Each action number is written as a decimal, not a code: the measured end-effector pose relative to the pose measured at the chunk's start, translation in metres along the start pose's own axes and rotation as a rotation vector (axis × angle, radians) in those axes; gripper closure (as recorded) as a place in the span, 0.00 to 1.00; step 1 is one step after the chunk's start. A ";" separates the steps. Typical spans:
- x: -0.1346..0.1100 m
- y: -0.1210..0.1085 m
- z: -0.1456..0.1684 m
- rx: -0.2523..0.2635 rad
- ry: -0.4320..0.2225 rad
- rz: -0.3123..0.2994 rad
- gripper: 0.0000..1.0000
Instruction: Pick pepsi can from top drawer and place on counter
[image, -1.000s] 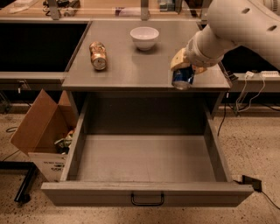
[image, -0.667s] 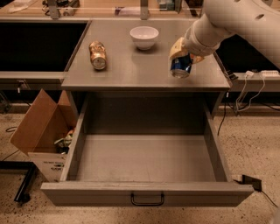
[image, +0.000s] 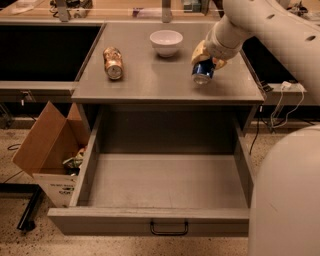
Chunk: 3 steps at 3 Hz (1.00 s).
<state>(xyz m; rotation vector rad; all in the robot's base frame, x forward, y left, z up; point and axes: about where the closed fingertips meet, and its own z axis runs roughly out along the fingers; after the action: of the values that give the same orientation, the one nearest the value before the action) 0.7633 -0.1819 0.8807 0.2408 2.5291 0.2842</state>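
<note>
Grey counter (image: 165, 86): over its right side a blue, silver-ended pepsi can (image: 202, 71) clasped by the tan gripper (image: 205, 62), at its left a gold-brown can (image: 113, 63), at its back a white bowl (image: 166, 42); below it, grey top drawer (image: 125, 220), black handle (image: 169, 229).

Warm, dim light from above spreads evenly over the flat matte grey counter (image: 165, 85), where the tan two-finger gripper (image: 204, 61) clasps the small blue pepsi can (image: 202, 71) above its right side, while the wide grey top drawer (image: 165, 187) lies shadowed at its rear.
</note>
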 end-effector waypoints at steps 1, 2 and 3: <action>-0.002 0.000 0.017 -0.010 0.036 0.018 0.84; -0.002 0.004 0.026 -0.034 0.059 0.024 0.53; -0.002 0.008 0.029 -0.046 0.066 0.016 0.30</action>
<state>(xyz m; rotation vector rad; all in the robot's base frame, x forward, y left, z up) 0.7819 -0.1698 0.8602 0.2378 2.5834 0.3619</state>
